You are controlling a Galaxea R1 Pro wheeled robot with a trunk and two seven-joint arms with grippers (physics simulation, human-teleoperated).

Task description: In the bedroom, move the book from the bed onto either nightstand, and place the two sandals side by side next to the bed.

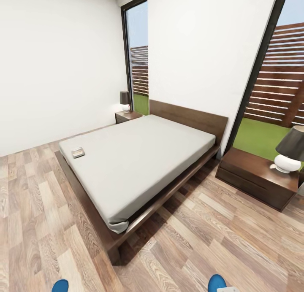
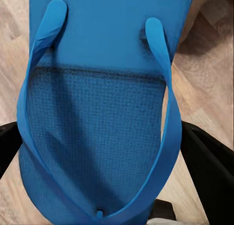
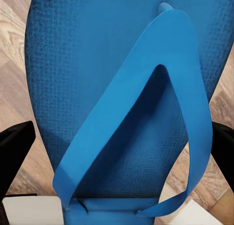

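Observation:
The book (image 1: 78, 152) lies flat on the light-grey bed (image 1: 139, 165), near its left corner at the foot end. One nightstand (image 1: 127, 116) stands at the headboard's far side and another nightstand (image 1: 255, 174) on the near right. A blue sandal (image 1: 60, 285) tip shows at the head view's lower edge, and a second sandal (image 1: 216, 282) tip to its right. My left gripper (image 2: 107, 156) is shut on a sandal (image 2: 97, 112), with black fingers (image 2: 209, 166) on both sides. My right gripper (image 3: 119, 147) is shut on the other sandal (image 3: 112, 88), its fingers (image 3: 14, 147) against the sole's edges.
Each nightstand carries a lamp: one dark-shaded lamp (image 1: 125, 100) far back, another lamp (image 1: 290, 155) at the right. Tall windows (image 1: 139, 55) show grass and a slatted fence. Wood-plank floor (image 1: 219, 241) runs along the bed's right side and foot.

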